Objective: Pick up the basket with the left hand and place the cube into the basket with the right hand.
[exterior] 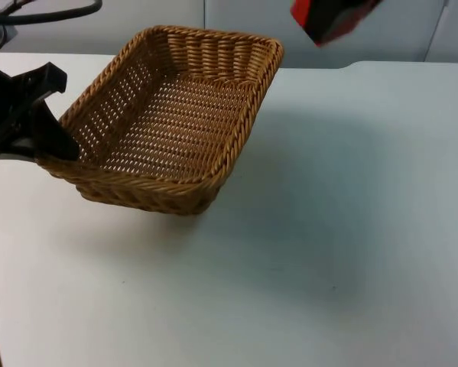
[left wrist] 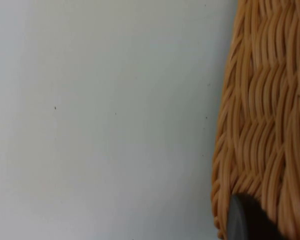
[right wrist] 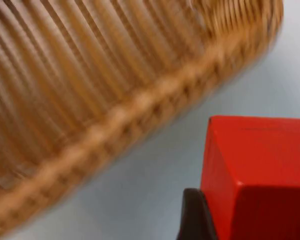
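Fingers (exterior: 56,141) of the left gripper (exterior: 37,126) are clamped on the rim at one corner of the basket (exterior: 175,115); we see that corner held, the basket tilted above the white bench (exterior: 328,229). Beyond the basket's far corner, near the grey partition wall (exterior: 236,23), we find the right gripper (exterior: 332,19) closed on the red cube (right wrist: 260,170), a black finger (right wrist: 195,215) pressed against the cube's side.
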Robot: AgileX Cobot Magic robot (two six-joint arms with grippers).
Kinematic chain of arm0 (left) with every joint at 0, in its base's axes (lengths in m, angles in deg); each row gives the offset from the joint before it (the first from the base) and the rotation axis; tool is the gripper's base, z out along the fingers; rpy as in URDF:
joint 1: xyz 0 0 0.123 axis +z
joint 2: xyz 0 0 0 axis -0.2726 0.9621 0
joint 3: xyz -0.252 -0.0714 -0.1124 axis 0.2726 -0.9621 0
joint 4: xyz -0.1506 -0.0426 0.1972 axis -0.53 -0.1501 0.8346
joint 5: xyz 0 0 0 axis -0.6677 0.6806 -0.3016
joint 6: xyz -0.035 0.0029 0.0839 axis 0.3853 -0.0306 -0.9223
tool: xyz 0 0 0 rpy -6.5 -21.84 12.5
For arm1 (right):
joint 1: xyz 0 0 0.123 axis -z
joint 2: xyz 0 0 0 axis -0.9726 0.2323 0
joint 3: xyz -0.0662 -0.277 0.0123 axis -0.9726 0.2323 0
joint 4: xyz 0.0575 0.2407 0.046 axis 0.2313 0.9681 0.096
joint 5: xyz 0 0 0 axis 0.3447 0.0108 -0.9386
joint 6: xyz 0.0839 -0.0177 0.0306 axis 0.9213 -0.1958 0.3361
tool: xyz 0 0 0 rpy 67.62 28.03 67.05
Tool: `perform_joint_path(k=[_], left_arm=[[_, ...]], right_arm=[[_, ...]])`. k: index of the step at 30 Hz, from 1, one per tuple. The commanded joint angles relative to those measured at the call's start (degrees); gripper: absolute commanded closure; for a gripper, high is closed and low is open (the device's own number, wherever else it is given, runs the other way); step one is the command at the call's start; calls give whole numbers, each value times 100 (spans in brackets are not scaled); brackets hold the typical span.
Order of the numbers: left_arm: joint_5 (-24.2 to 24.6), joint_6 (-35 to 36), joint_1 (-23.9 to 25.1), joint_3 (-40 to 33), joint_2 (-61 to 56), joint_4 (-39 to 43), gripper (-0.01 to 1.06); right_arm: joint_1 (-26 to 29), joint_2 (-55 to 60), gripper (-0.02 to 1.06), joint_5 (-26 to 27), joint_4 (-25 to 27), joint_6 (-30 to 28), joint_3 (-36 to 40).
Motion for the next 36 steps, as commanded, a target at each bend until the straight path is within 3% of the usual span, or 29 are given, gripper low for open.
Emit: perform_joint_path(k=[1,4,15,28,34,36], left_arm=[[63,-7,-2,47,-94,-155,105],[63,-7,-2,47,-94,-155,105],[53,-7,-2,47,-94,-155,105],[43,-7,-2,47,-94,-155,105],[11,-7,-2,47,-94,-147,105],[-3,-7,-2,47,-94,-147,105]], right_arm=[[-61,-29,104,172,784,-371,-191],[-115,-13,104,366,1099,-578,-191],[-790,897,104,1009,1014,-855,-236],[-842,1689,104,946,996,-784,-1118],[-842,1960,88,922,813,-699,-1183],[-842,1985,73,864,700,-699,-1183]])
